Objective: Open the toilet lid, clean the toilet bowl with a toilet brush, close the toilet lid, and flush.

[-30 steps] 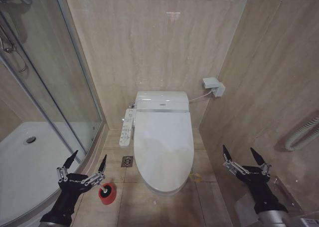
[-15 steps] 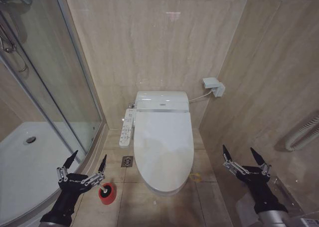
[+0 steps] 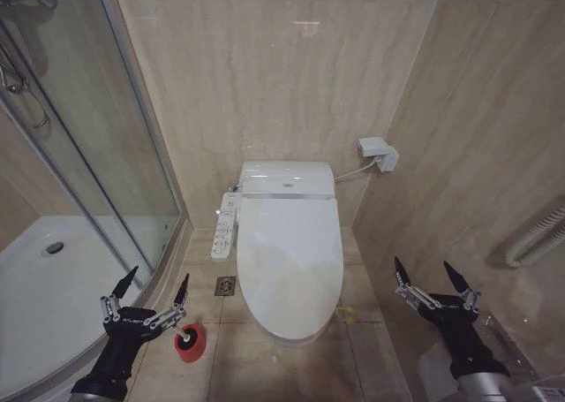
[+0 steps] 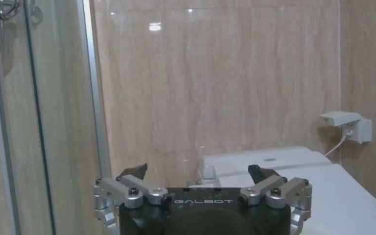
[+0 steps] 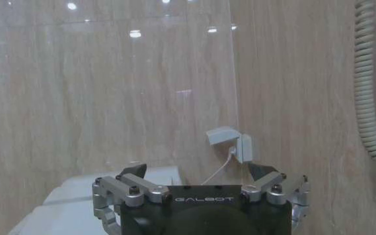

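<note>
The toilet lid (image 3: 290, 256) lies shut at frame centre, its button panel (image 3: 224, 228) on the left. Lower left, the left gripper (image 3: 157, 286) hangs with fingers apart above the brush (image 3: 184, 336) in its red holder (image 3: 188, 345). Lower right, the right gripper (image 3: 430, 274) is also spread. Both wrists read "GALBOT".

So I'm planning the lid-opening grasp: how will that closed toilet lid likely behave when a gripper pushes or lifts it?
The toilet lid looks glossy and smooth, so the fingertips may slip on it. It is broad and seems rigid, so it should pivot up in one piece, probably about its rear edge. Both the left gripper and right gripper hang open, clear of it.
</note>
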